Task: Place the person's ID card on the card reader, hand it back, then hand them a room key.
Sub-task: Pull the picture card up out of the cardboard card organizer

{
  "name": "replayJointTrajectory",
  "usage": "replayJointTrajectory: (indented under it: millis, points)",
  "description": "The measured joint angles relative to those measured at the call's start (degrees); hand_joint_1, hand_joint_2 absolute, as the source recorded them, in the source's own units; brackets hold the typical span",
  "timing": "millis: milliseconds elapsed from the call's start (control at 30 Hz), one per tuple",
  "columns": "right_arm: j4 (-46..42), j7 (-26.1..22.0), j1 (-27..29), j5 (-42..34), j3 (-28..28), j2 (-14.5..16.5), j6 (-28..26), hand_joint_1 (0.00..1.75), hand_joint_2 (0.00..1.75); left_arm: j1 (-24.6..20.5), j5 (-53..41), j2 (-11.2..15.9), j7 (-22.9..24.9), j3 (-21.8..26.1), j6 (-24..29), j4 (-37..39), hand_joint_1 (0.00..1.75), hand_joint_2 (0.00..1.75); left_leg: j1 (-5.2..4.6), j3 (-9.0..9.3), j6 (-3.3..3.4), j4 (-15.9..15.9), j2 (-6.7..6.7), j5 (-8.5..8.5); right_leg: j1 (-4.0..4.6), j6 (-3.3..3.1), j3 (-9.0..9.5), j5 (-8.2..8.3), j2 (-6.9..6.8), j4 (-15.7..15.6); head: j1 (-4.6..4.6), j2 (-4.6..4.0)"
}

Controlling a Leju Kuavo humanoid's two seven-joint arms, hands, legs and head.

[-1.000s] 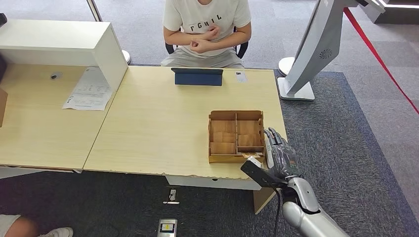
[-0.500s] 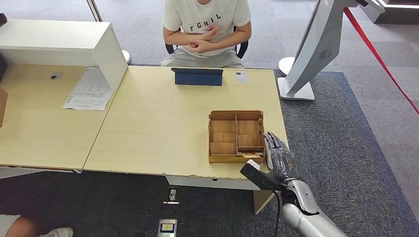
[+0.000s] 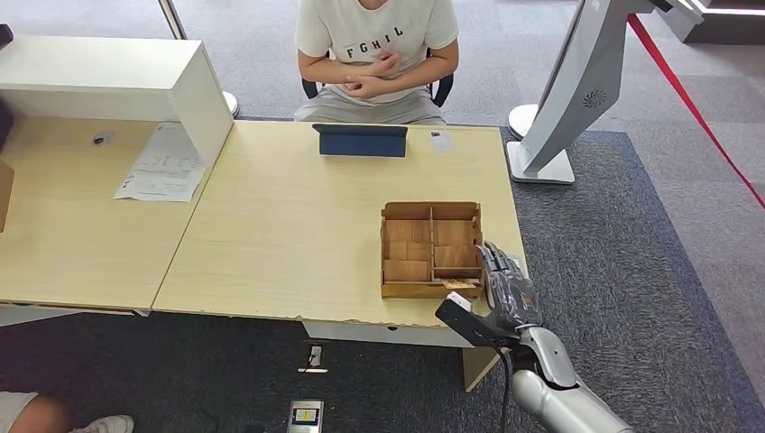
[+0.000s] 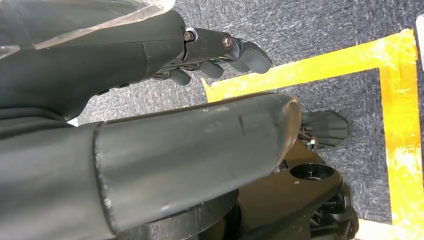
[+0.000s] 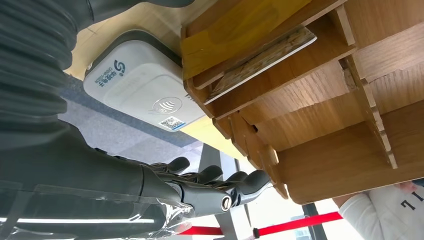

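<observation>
A small white ID card (image 3: 439, 140) lies on the far edge of the desk (image 3: 289, 234), in front of the seated person (image 3: 377, 54). My right hand (image 3: 507, 287) hovers with fingers stretched out and nothing in it, just right of the wooden compartment box (image 3: 430, 248). In the right wrist view the white card reader (image 5: 145, 95) lies on the desk beside the box (image 5: 320, 110), with a card (image 5: 262, 55) lying in one of the box's slots. My left hand (image 4: 220, 50) hangs over the floor, holding nothing.
A dark blue tablet (image 3: 361, 140) stands at the far desk edge before the person. Papers (image 3: 162, 162) and a white raised counter (image 3: 117, 77) are to the left. A white kiosk stand (image 3: 559, 99) and a red barrier strap (image 3: 695, 108) are on the right.
My right hand has barely moved, staying beside the box. The person and the ID card have not moved.
</observation>
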Motion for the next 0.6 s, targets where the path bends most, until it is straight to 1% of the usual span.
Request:
replayJointTrajectory:
  millis: [67,200,600]
  points:
    - [0.3,0.2,-0.2,0.0,0.2,0.0,0.0,0.0,1.75,0.0,0.0,0.0,-0.2,0.0,0.0,0.0,0.0,0.0,0.0,0.0,0.0,0.0,0.0,0.0,0.0,0.0,0.0,0.0,0.0,0.0,0.0,0.0]
    - [0.6,0.7,-0.3,0.0,0.6,0.0,-0.1,1.75,1.75,0.2,0.0,0.0,-0.7,0.0,-0.1,0.0,0.0,0.0,0.0,0.0,0.0,0.0,0.0,0.0,0.0,0.0,0.0,0.0,0.0,0.0,0.01,0.0]
    - [0.2,2.4,-0.2,0.4,0.9,-0.8,0.3,1.75,1.75,0.5,-0.2,0.0,-1.5,0.0,-0.6,0.0,0.0,0.0,0.0,0.01,0.0,0.0,0.0,0.0,0.0,0.0,0.0,0.0,0.0,0.0,0.01,0.0]
